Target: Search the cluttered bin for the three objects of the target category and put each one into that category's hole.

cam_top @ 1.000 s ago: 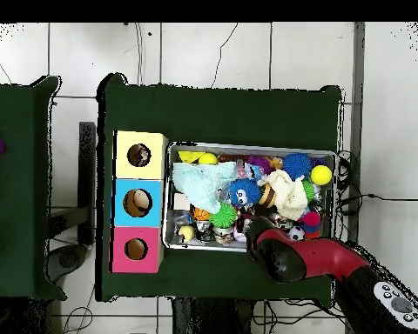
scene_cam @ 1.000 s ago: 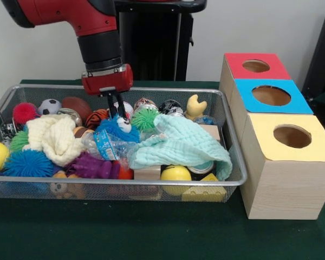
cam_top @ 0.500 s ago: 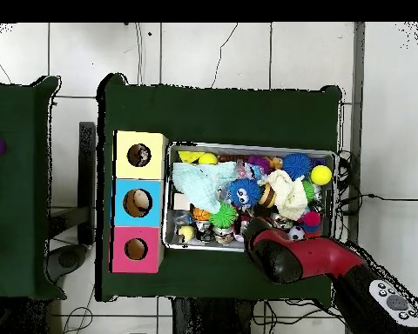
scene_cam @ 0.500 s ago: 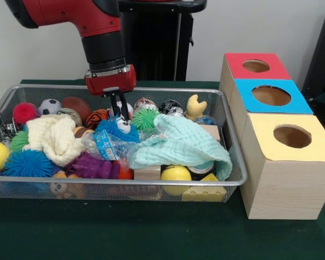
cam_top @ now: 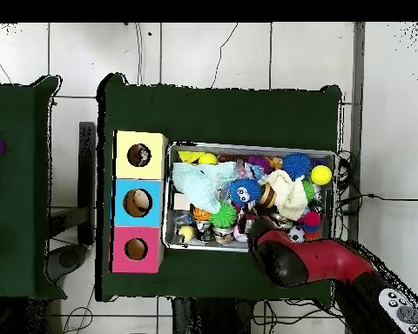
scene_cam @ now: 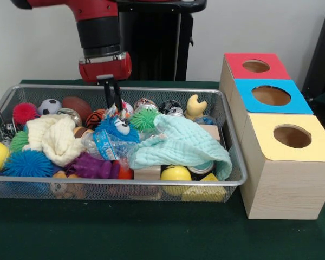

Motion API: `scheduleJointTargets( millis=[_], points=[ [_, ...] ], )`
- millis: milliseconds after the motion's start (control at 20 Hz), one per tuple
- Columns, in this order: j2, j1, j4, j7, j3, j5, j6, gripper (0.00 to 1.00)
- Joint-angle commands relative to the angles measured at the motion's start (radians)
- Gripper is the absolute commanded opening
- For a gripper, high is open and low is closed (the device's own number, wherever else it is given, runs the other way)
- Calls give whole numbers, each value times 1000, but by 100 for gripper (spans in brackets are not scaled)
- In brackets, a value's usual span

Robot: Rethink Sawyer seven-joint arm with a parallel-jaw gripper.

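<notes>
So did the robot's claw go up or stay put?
Yes. The gripper rose, now higher against the bin's far rim.

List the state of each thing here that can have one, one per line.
gripper: raised above the clutter, fingers close together, holding a small colourful toy
wire bin: crammed with toys and cloths
mint cloth: crumpled, draped over other items
cream cloth: bunched up
plastic bottle: lying on its side
red hole: open
blue hole: open
yellow hole: open

Bin (scene_cam: pixel 235 176) left — boxes (scene_cam: pixel 284 162) right
</notes>
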Motion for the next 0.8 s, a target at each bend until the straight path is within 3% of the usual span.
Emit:
scheduleJointTargets(
  millis=[50,250,800],
  points=[
    [-195,41,61,70,71,155,167,0],
    [-245,62,68,47,81,229,224,0],
    [-288,203,76,106,-6,297,214,0]
  ],
)
